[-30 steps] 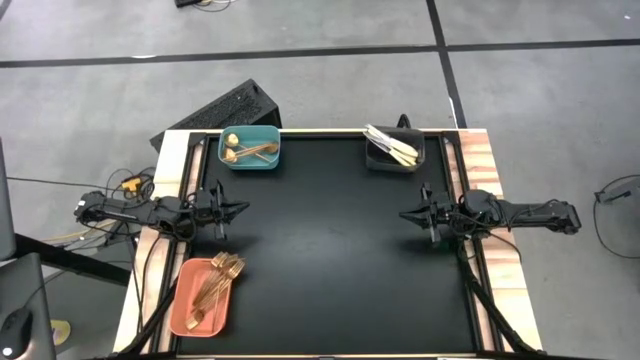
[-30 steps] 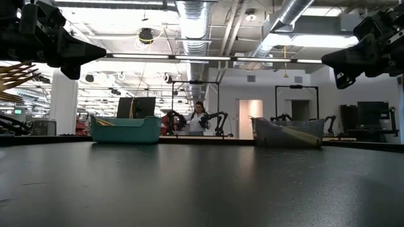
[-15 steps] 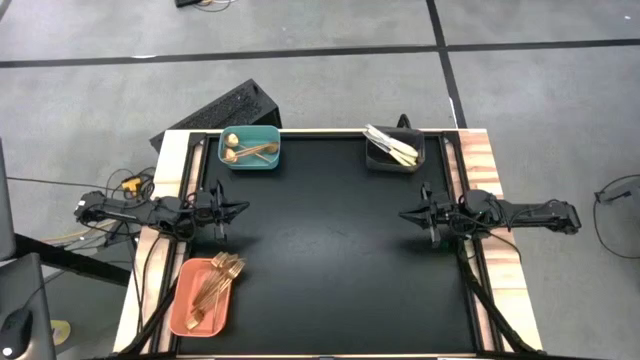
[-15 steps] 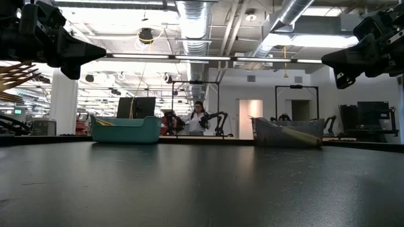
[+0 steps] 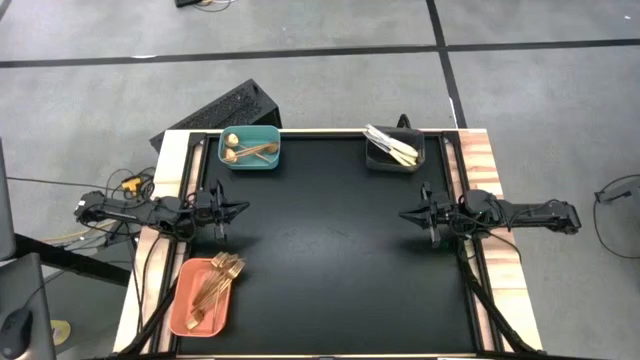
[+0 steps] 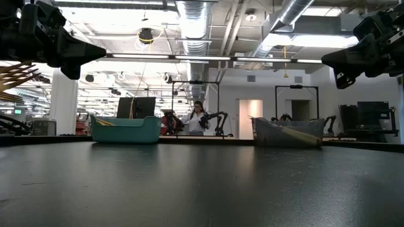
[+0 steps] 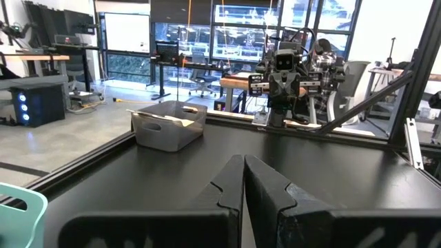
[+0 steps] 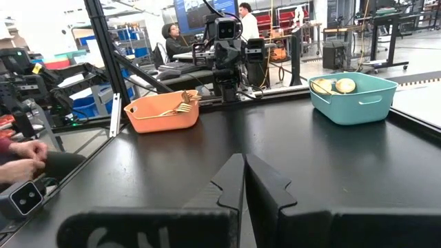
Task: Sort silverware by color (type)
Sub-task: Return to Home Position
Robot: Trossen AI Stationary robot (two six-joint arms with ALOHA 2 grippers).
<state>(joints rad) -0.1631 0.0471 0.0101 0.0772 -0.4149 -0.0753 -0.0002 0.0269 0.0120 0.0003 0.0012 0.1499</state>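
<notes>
- The orange bin (image 5: 222,316) sits at the near left corner of the black worktop (image 5: 330,250). The gold forks (image 5: 215,280) lie in a heap inside it.
- The left hand (image 5: 243,209) hangs above the left edge of the worktop, up in the air and not touching it. It is between the orange bin and the teal bin, and it points toward the middle. In the left wrist view its two fingers (image 7: 227,189) are pressed tight together with nothing between them.
- The teal bin (image 5: 250,130) sits at the far left corner. The gold spoons (image 5: 240,150) lie inside it.
- The middle of the worktop is bare black mat.
- The black bin (image 5: 385,164) sits at the far right corner. The white knives (image 5: 392,144) lie in it, and some poke out over its rim.
- The right hand (image 5: 403,214) hangs above the right edge of the worktop, near the black bin. It points toward the middle and faces the left hand, well apart from it. In the right wrist view its fingers (image 8: 265,186) are squeezed together too, and they hold nothing.
- Far off in the room behind the worktop, the low view shows a person (image 6: 199,117).
</notes>
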